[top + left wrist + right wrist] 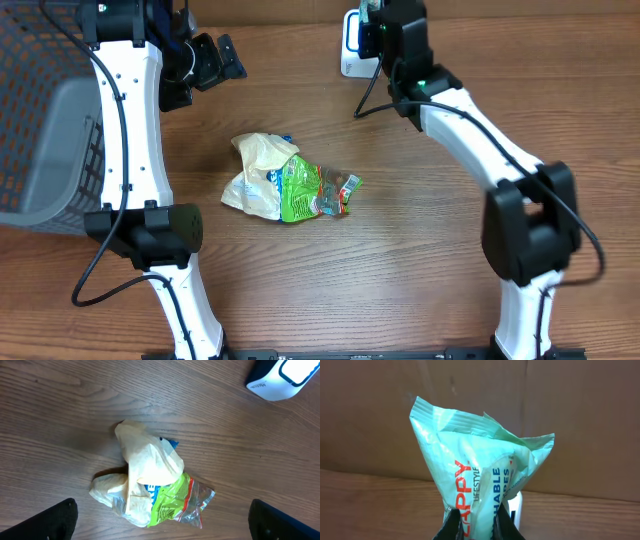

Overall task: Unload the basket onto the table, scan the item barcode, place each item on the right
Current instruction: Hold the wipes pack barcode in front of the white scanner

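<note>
A: How do the jaws stand?

B: The right gripper [479, 520] is pinched nearly shut on the bottom edge of a mint-green packet [480, 460], which stands upright above the fingers [452, 525]. The left gripper [208, 68] is spread as wide as it goes and holds nothing; it hangs in the air above the table [420, 250].

A: Where is that packet, then?

B: Up at the far edge of the table, just beside the scanner [350, 45], a smooth white block with a blue-rimmed face. Whether they touch, I can't tell.

A: Any containers?

B: A grey basket [40, 140] with mesh walls at the left edge. What lies in it I can't make out.

A: And the materials?

B: The packet is thin, glossy film, crimped along its top seam and creased, with red and blue lettering. In the middle of the table lies a crumpled heap [150, 485]: a cream plastic bag bunched over a green and clear pouch with a red strip. The table is brown wood grain
</note>
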Robot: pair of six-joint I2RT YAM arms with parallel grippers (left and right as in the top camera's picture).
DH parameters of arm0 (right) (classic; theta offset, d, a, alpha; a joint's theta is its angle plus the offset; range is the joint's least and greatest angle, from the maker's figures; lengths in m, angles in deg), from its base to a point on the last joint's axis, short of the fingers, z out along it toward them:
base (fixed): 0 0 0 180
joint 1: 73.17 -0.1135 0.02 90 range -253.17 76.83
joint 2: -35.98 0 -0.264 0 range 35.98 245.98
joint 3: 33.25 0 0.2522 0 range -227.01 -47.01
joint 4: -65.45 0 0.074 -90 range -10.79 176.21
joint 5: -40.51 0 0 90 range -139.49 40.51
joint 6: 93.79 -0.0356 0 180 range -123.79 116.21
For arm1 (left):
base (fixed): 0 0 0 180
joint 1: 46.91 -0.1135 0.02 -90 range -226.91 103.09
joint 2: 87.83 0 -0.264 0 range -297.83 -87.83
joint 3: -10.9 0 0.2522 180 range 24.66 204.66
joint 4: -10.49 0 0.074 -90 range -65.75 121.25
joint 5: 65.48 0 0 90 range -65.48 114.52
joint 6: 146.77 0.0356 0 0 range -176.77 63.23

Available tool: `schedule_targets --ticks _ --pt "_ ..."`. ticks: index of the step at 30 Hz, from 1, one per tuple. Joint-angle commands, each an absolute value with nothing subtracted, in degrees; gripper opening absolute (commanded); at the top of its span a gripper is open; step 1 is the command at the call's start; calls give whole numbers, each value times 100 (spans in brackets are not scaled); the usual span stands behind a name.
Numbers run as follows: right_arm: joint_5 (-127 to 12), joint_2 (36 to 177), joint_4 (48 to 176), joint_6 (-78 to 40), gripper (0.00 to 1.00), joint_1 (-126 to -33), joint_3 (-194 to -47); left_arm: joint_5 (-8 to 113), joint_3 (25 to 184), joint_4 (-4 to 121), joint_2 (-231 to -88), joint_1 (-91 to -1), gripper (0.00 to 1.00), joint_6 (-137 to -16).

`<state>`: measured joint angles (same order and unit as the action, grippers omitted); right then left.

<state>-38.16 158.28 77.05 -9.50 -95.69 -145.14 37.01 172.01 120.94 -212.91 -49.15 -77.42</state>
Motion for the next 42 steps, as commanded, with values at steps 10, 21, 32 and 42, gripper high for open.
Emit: schedule_targets --ticks 10,21,32,42 --pt "-4015 16879 6313 -817 4 -9598 -14575 3767 17203 12105 -21317 -4871 100 -7650" --pt "-3990 16892 5968 -211 4 -9589 -14575 3767 17203 12105 -21317 -4871 100 -7650" --pt "-3754 16892 6191 245 4 -9558 -14575 3767 17203 12105 -21317 -4871 100 -7650" --pt "-3606 16846 6042 678 4 -9556 -14575 3767 17203 12105 -21317 -4871 100 -7648"
